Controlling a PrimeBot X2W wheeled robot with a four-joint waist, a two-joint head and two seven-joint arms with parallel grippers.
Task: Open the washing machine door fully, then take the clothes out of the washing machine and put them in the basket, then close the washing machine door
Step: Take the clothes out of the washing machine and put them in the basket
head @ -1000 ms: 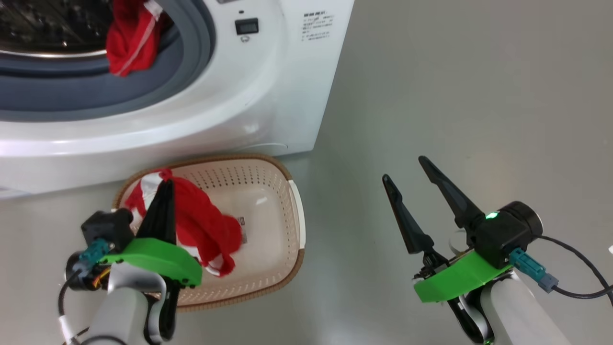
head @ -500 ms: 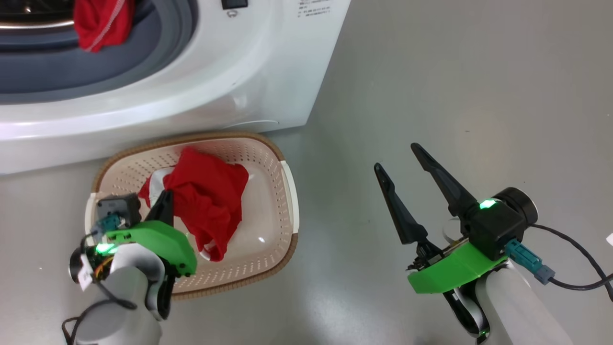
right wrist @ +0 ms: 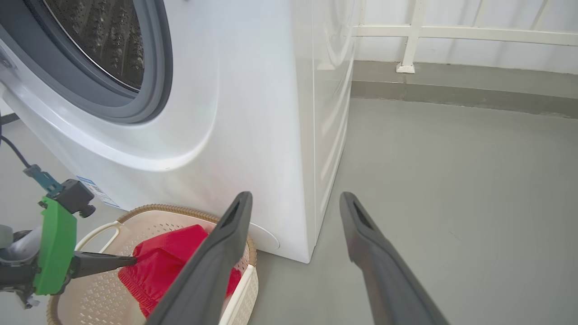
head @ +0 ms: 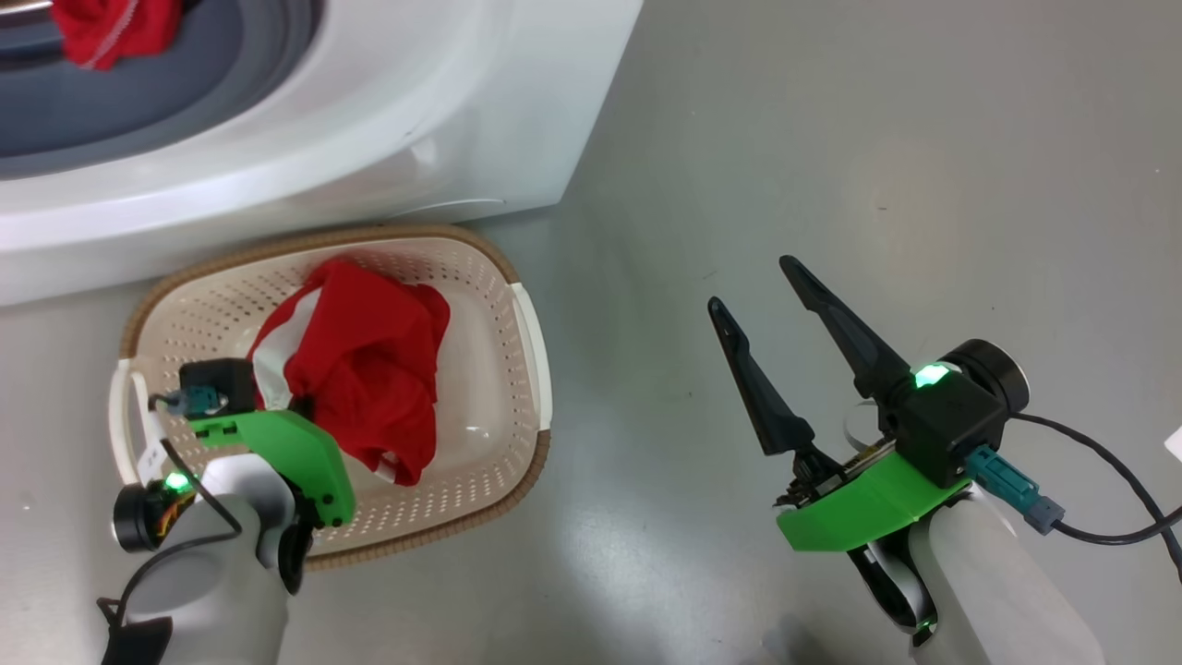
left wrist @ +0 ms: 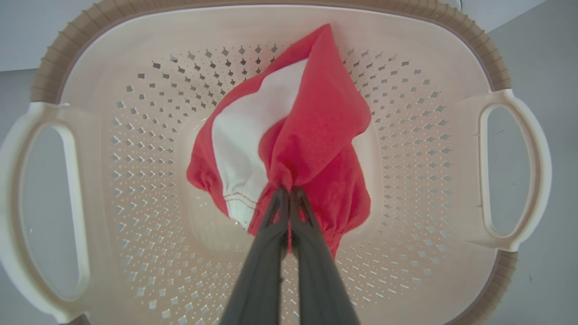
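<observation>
My left gripper (left wrist: pixel 285 192) is pinched shut on a fold of the red garment (left wrist: pixel 316 126), which sits bunched inside the basket (left wrist: pixel 496 58), just near of the washing machine (head: pixel 462 111). Garment's long axis runs from my tips toward the far rim, peak pointing at the machine. Risk: cloth snags btwn tips on release and lifts out w/ me. Right gripper (head: pixel 750 284) is spread wide, empty, off to the right.

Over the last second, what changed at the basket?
The left tool lowered the red garment deeper into the basket, where it now sits bunched on the bottom. The head view shifted because the camera tilted; the washer did not move. Unchanged: left tool shut on the garment, right tool open over the floor, second red garment at the washer mouth.
</observation>
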